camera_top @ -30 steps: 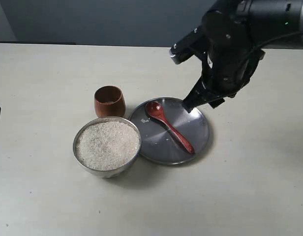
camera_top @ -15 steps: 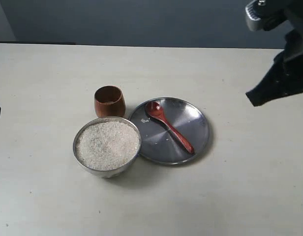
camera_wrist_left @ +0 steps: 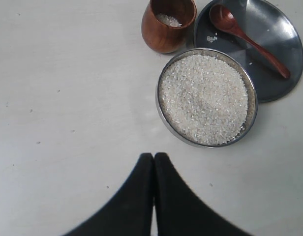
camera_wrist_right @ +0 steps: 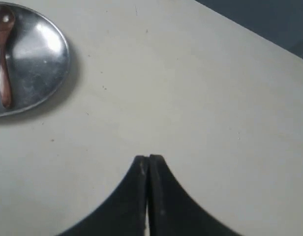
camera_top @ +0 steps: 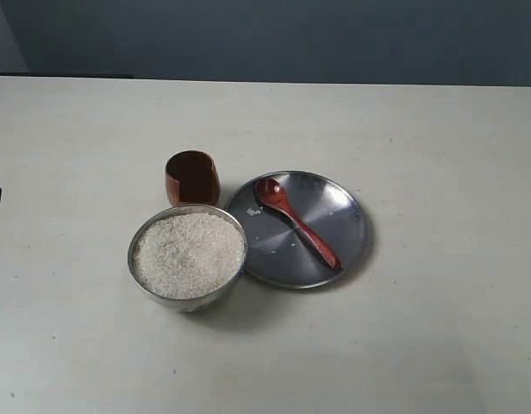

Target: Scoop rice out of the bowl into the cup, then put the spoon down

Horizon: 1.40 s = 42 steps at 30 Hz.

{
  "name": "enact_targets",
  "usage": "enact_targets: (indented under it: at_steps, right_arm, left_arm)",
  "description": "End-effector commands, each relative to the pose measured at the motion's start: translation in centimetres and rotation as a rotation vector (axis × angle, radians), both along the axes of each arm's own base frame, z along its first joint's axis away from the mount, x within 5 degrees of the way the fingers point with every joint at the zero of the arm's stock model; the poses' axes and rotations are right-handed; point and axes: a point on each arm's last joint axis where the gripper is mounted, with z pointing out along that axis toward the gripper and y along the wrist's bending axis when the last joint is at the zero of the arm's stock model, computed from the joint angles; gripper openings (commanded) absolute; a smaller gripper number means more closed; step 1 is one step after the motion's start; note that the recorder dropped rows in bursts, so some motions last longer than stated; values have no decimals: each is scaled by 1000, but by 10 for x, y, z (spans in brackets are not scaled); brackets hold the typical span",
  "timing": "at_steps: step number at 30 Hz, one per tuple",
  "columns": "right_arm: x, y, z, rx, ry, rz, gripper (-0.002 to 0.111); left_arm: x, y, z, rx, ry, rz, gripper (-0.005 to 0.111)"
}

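Observation:
The silver bowl (camera_top: 188, 256) (camera_wrist_left: 206, 97) holds a heap of white rice (camera_top: 189, 254) (camera_wrist_left: 204, 98). Behind it stands the brown wooden cup (camera_top: 192, 178) (camera_wrist_left: 167, 24), with a little rice showing inside in the left wrist view. The wooden spoon (camera_top: 296, 222) (camera_wrist_left: 247, 40) (camera_wrist_right: 3, 59) lies on the flat metal plate (camera_top: 339, 217) (camera_wrist_left: 282, 34) (camera_wrist_right: 43, 54), free of any gripper. My left gripper (camera_wrist_left: 154, 156) is shut and empty, short of the bowl. My right gripper (camera_wrist_right: 148, 158) is shut and empty over bare table, away from the plate. Only the tip of my left arm shows in the exterior view, at the left edge.
A few stray rice grains (camera_top: 255, 210) lie on the plate near the spoon's head. The pale table (camera_top: 438, 328) stretches around the three dishes. A dark wall runs behind the table's far edge (camera_top: 265, 79).
My right arm has pulled away from above the plate to the upper right and left the exterior view. The spoon, cup and bowl have stayed where they were.

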Motion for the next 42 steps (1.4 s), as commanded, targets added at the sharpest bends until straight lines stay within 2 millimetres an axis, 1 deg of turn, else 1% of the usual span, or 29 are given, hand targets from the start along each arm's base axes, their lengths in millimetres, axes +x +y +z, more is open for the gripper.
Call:
enact_targets:
  at_steps: [1,15,19,25,28,32,38,42]
  right_arm:
    - [-8,-10,-3,-22,33,-56,0]
    - [-8,-9,-2,-14,22,-48,0]
    - [-15,-16,3,36,-21,-76,0]
    - [-36,-36,13,119,-132,-161,0]
    - [-52,-47,18,167,-215,-198,0]
    - [-79,-61,22,242,-345,-224,0]
    - [-111,-76,22,334,-501,-226,0]
    - [-112,-77,21,332,-501,-231,0]
  left_arm:
    - [0,0,0,-2,-1,4,0]
    - [0,0,0,-2,-1,4,0]
    - [0,0,0,-2,-1,4,0]
    - [0,1,-1,2,-1,4,0]
    - [0,1,-1,2,-1,4,0]
    - [0,1,-1,2,-1,4,0]
    - [0,1,-1,2,-1,4,0]
    - [0,1,-1,2,-1,4,0]
